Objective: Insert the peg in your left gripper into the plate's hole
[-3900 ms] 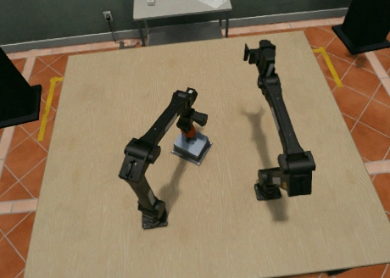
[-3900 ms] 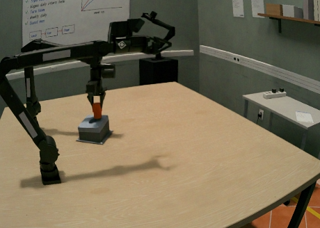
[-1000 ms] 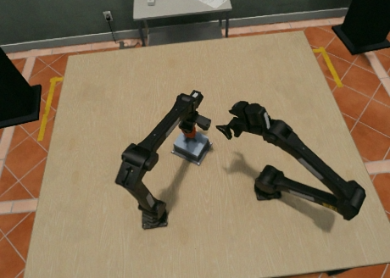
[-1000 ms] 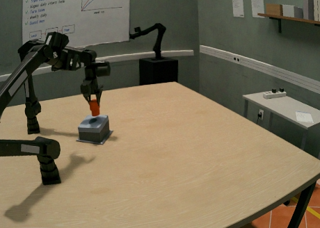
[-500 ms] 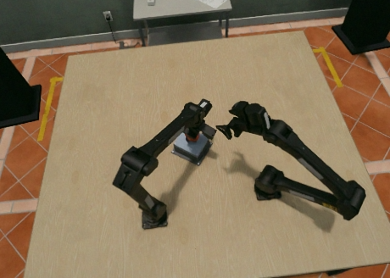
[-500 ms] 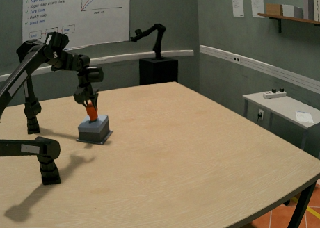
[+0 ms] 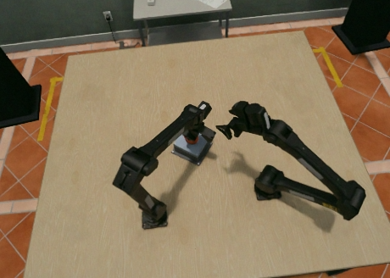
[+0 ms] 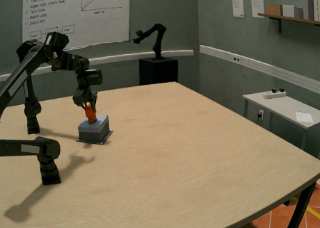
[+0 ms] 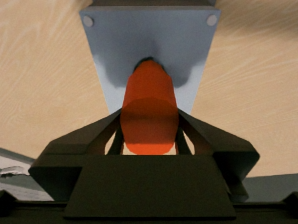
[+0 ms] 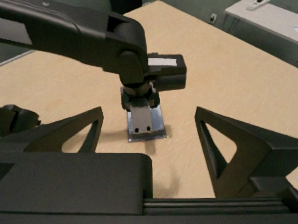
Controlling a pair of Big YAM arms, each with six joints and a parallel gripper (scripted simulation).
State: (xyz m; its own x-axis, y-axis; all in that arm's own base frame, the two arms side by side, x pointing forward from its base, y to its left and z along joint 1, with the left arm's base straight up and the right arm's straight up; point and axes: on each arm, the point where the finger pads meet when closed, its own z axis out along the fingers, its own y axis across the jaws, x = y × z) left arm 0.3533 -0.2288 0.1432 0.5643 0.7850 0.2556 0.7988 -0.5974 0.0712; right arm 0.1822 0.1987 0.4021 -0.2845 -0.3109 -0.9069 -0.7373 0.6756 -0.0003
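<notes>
Pale wood-grain table (image 7: pixel 106 91) (image 8: pixel 195 154) (image 9: pixel 45 65) (image 10: pixel 200 45), gray-blue block (image 7: pixel 191 152) (image 8: pixel 95 131) (image 9: pixel 150 30) (image 10: pixel 159 122) on its flanged base, two black arm bases (image 7: pixel 145 226) (image 8: pixel 57 182) directly on top
</notes>
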